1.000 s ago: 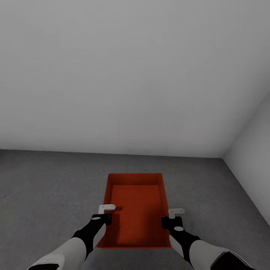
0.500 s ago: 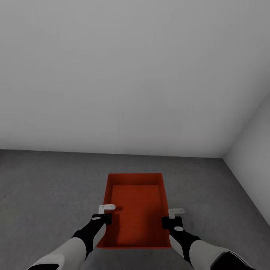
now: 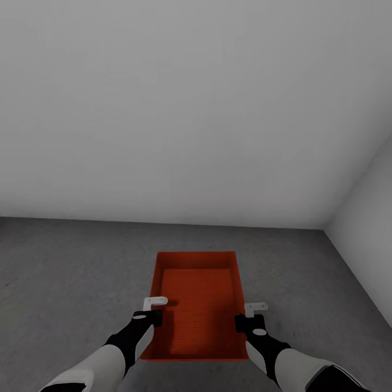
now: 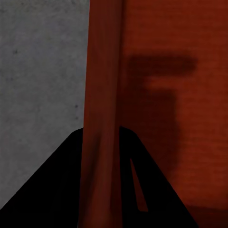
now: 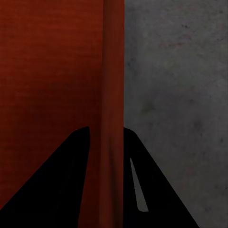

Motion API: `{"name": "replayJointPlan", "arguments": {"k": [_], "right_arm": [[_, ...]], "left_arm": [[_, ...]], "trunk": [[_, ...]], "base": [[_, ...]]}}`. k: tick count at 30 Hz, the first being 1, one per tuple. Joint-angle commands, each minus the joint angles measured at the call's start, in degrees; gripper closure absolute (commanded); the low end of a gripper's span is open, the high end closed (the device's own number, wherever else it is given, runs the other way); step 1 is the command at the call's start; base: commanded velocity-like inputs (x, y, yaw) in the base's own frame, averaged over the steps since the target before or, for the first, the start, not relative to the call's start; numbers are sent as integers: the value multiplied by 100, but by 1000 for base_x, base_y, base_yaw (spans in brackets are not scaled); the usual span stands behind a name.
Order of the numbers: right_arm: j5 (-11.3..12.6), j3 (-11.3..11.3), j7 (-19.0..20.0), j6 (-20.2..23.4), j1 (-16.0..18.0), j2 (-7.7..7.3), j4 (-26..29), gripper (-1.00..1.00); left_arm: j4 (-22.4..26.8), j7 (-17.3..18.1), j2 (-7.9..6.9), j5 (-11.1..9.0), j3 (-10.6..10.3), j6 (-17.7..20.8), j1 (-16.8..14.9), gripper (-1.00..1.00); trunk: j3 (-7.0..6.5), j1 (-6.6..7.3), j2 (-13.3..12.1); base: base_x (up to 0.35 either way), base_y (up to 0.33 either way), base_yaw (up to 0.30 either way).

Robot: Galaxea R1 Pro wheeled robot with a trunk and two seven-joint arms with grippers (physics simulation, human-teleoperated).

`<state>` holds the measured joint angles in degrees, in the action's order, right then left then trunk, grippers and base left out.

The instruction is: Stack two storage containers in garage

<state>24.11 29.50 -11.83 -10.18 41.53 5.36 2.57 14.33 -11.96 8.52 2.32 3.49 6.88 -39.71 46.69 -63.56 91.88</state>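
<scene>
orange-red bin (image 3: 198, 305), left claw (image 3: 154, 300) and right claw (image 3: 255, 307) seemingly clamping its walls

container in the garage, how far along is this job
Done: one storage container has reached the garage, over the dark grey concrete floor near the pale wall. In hand: the left gripper and right gripper each straddle a side wall of it; whether it rests on the floor is unclear. Left: the second bin, then stacking.
</scene>
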Motion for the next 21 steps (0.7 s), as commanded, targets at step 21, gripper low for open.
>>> {"name": "replayJointPlan", "arguments": {"k": [21], "right_arm": [[138,-58,-31,16,4,0,-107,100]], "left_arm": [[30,-37,9,93,-66,15,-2,100]], "trunk": [[76,-87,163]], "base": [[0,0,0]]}}
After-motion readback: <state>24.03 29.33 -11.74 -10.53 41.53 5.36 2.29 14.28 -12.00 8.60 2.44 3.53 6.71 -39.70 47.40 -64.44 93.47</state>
